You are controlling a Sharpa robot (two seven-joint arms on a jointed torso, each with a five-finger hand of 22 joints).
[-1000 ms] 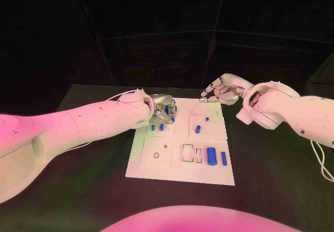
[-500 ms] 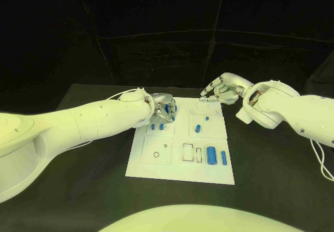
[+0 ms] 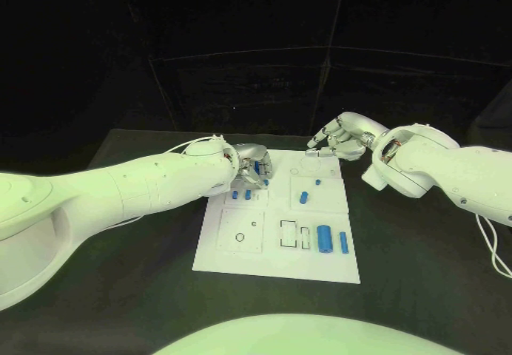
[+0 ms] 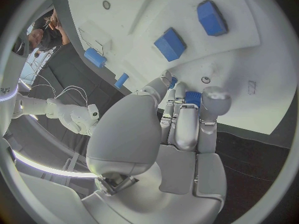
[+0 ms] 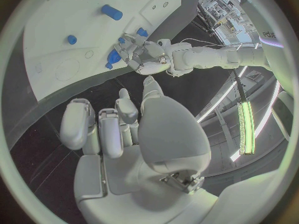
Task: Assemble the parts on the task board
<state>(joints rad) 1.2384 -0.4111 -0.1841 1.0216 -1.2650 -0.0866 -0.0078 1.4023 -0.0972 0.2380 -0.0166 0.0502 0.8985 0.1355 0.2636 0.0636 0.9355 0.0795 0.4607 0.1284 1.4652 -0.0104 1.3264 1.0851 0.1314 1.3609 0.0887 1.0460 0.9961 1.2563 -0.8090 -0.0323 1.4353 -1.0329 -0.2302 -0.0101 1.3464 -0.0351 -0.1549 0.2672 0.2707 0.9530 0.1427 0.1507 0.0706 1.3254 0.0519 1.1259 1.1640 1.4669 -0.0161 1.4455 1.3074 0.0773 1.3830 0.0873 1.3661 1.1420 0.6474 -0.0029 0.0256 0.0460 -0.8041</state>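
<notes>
The white task board (image 3: 280, 255) lies in the middle of the black surface (image 3: 139, 296), with bare dark room on both sides and along the near edge. The left hand (image 3: 251, 168) sits over the far left corner of the board. In the left wrist view its fingers (image 4: 215, 102) curl around a small blue part (image 4: 193, 97), so it is holding that piece. The right hand (image 3: 338, 140) hangs just past the far right corner of the board, fingers bent a little and apart, holding nothing. Two small blue pieces (image 3: 241, 195) stand just beside the left hand. A blue peg (image 3: 304, 197) lies near the middle. A big blue block (image 3: 323, 238) and a thin blue block (image 3: 343, 242) lie side by side near the right edge. Both hands and all the pieces are in the same spots as half a second ago.
</notes>
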